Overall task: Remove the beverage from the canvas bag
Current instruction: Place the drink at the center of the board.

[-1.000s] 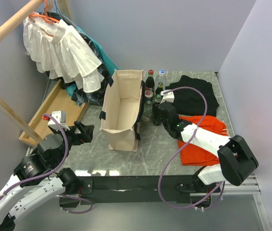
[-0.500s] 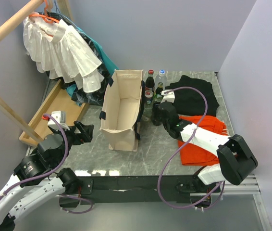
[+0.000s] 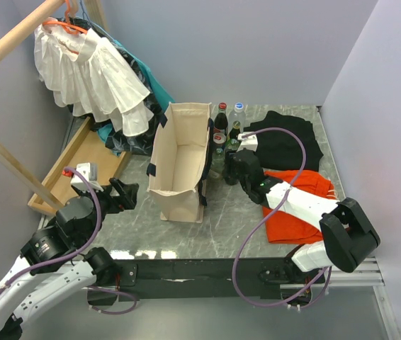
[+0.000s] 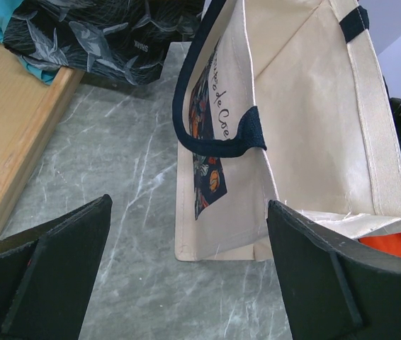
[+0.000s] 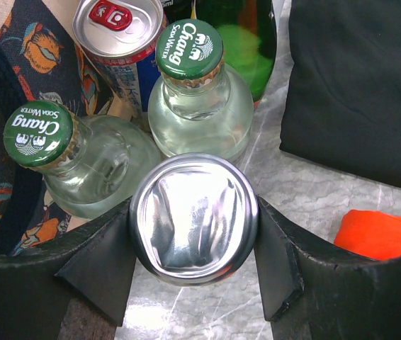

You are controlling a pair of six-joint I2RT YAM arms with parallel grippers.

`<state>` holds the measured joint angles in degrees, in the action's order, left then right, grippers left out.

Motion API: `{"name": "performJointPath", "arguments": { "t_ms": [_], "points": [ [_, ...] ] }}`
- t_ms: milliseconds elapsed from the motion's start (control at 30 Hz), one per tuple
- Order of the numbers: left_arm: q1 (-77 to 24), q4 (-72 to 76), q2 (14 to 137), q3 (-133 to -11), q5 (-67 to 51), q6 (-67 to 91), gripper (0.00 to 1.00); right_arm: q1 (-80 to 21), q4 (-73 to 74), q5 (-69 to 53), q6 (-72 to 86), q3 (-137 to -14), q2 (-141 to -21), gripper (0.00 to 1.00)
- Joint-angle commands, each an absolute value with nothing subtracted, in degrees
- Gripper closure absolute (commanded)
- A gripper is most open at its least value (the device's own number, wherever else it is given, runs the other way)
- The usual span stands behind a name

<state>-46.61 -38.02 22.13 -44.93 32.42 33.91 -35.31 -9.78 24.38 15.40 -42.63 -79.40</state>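
The cream canvas bag [image 3: 179,159] with navy handles stands open near the table's middle; no drink shows in the part of its inside that I see. It also fills much of the right half of the left wrist view [image 4: 307,142]. My right gripper [image 3: 233,167] is just right of the bag, shut on a silver-ended can [image 5: 193,218] gripped on both sides by the fingers [image 5: 278,255]. The can is among the drinks outside the bag: two green-capped glass bottles [image 5: 190,85] [image 5: 59,152] and a red-topped can [image 5: 119,28]. My left gripper [image 3: 125,193] [image 4: 190,276] is open and empty, left of the bag.
A black garment [image 3: 285,142] and an orange garment [image 3: 300,202] lie right of the drinks. More bottles [image 3: 220,117] stand at the back wall. A wooden rack base [image 3: 80,166] and hanging clothes [image 3: 94,78] are at the left.
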Motion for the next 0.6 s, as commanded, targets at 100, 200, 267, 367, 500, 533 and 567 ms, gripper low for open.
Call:
{"name": "performJointPath", "arguments": {
  "t_ms": [100, 200, 267, 367, 500, 533, 567],
  "points": [
    [-46.84, -37.53, 22.76, -46.67, 32.78, 34.19, 0.04, -34.98, -13.98, 24.96, 16.79, -44.56, -78.93, 0.41],
    [-46.85, -37.44, 22.68, -46.67, 32.87, 34.19, 0.04, -35.16, -13.45, 25.75, 16.08, -45.17, -79.01, 0.37],
    [-46.85, -37.35, 22.68, -46.67, 32.78, 34.10, 0.04, -35.07, -12.92, 25.93, 15.65, -45.44, -78.84, 0.36],
    [-46.85, -37.53, 22.85, -46.67, 32.70, 34.10, 0.04, -34.98, -12.92, 26.19, 15.29, -45.44, -78.22, 0.33],
    [-46.85, -37.44, 22.76, -46.67, 32.70, 34.10, 0.04, -35.07, -11.78, 26.28, 14.94, -46.32, -78.05, 0.28],
    [-46.85, -37.35, 22.85, -46.58, 32.61, 34.19, 0.04, -35.07, -11.60, 26.37, 14.85, -46.58, -78.05, 0.27],
    [-46.85, -37.35, 22.85, -46.67, 32.61, 34.10, 0.04, -34.98, -11.51, 26.37, 14.77, -46.76, -78.05, 0.27]
  ]
}}
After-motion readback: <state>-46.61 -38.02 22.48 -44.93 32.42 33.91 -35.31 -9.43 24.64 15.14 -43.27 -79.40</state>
